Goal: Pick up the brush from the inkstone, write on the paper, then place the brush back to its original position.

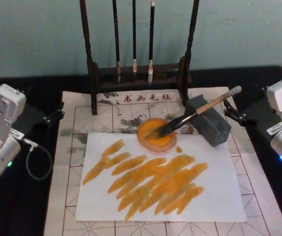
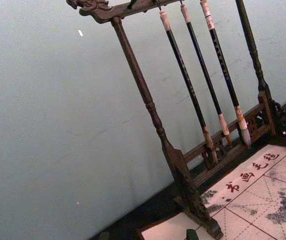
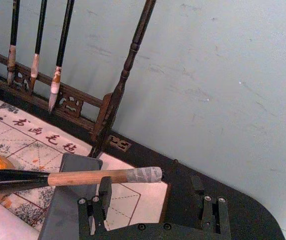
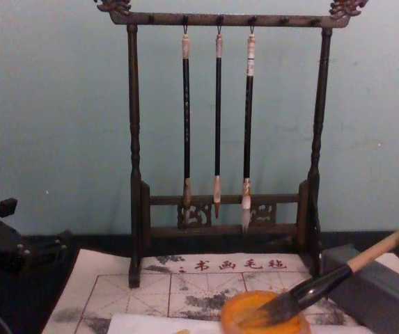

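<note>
Brush [image 1: 200, 112], likely light and stiff, leans from orange dish [image 1: 153, 145] onto grey box [image 1: 212, 129]; take its bare wood, clear of the soft tuft, with your right gripper [image 1: 228, 110], spread empty nearby; left gripper [image 1: 56, 114] sits parked.

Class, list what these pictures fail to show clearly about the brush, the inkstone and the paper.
1. Brush: in the right wrist view, its tuft runs off the picture's edge.
2. Inkstone: in the chest view, the bottom edge cuts off its near side. In the head view, the tuft covers part of it.
3. Paper: in the chest view, the bottom edge cuts off nearly all of it, strokes included.
4. Hanging brushes: in the head view, the top edge cuts off their tops.
</note>
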